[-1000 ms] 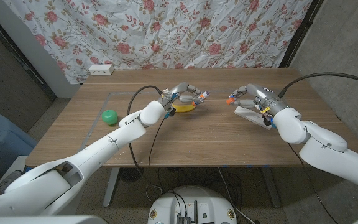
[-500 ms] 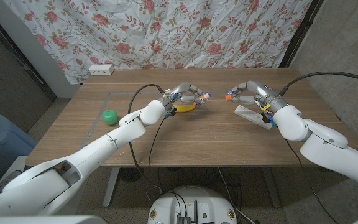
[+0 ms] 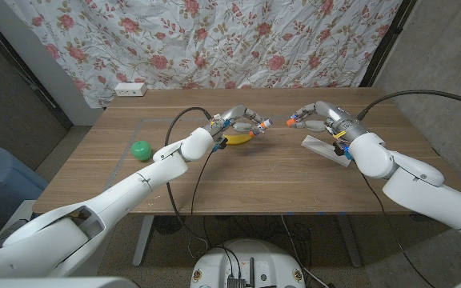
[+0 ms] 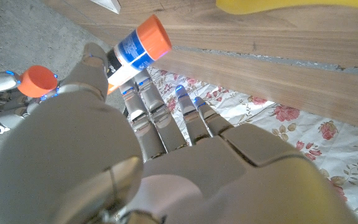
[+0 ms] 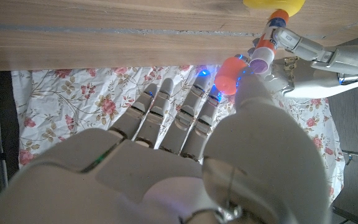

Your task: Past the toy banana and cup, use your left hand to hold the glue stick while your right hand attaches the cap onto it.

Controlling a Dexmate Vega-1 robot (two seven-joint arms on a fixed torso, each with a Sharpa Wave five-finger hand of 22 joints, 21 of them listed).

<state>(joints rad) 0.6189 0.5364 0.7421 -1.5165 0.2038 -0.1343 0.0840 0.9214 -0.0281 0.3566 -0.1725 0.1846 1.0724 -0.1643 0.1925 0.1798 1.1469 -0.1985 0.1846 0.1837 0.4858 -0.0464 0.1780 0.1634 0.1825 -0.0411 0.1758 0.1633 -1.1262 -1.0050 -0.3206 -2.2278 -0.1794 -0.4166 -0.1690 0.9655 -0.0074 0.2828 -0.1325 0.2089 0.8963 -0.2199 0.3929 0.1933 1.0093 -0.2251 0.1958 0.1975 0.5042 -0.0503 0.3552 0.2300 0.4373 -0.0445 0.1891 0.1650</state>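
Green and round, the small plastic cup (image 3: pixel 140 150) sits on the wooden bench (image 3: pixel 238 180) well to the left, apart from everything else. Further right, the left robot hand (image 3: pixel 238 124) hovers above the curved yellow toy banana (image 3: pixel 237 138), fingers closed around the white-and-blue glue stick with an orange end (image 4: pixel 137 48). In the left wrist view the stick is pinched nearer its open end between thumb and fingers, with its labelled barrel and orange end sticking out free. That hold looks sensible to me: it still leaves the open end clear for the cap.

Across a short gap, the right robot hand (image 3: pixel 320 117) pinches the small orange plastic cap (image 3: pixel 294 122) at its fingertips, raised above the bench and facing the stick. In the right wrist view the cap (image 5: pixel 229 73) sits just beside the stick's tip but apart from it. Below this hand lies a flat white card-like sheet (image 3: pixel 323 149).

Both pieces are probably light, rigid, smooth plastic, so slip rather than weight is the likely worry. A tiny cap held by its rim could tilt or pop out if pressed off-axis, so the push should run straight along the barrel while the left hold stays firm.
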